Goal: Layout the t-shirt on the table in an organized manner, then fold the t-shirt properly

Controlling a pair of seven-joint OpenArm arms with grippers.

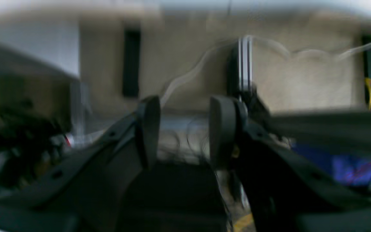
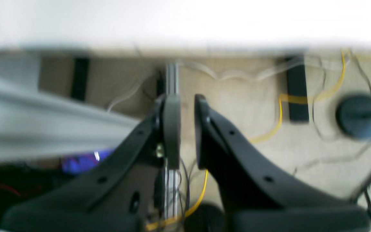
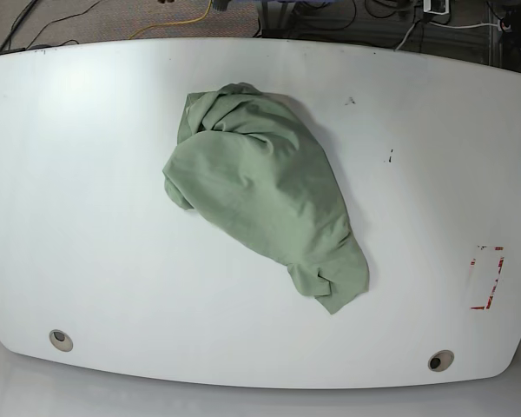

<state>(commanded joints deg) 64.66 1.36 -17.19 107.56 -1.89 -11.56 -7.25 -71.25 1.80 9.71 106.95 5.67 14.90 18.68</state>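
The t-shirt lies crumpled in a pale green heap on the white table, running from the far middle toward the near right. Its collar and sleeves are hidden in the folds. Neither gripper shows in the base view. In the left wrist view my left gripper is open only partway with a small gap and nothing between its pads, and it points at carpeted floor. The right wrist view shows my right gripper with a narrow gap, also holding nothing, over floor and cables.
Two round grey grommets sit near the table's front edge. A red tape mark is at the right. Yellow cable and a dark round base lie on the floor beyond the table.
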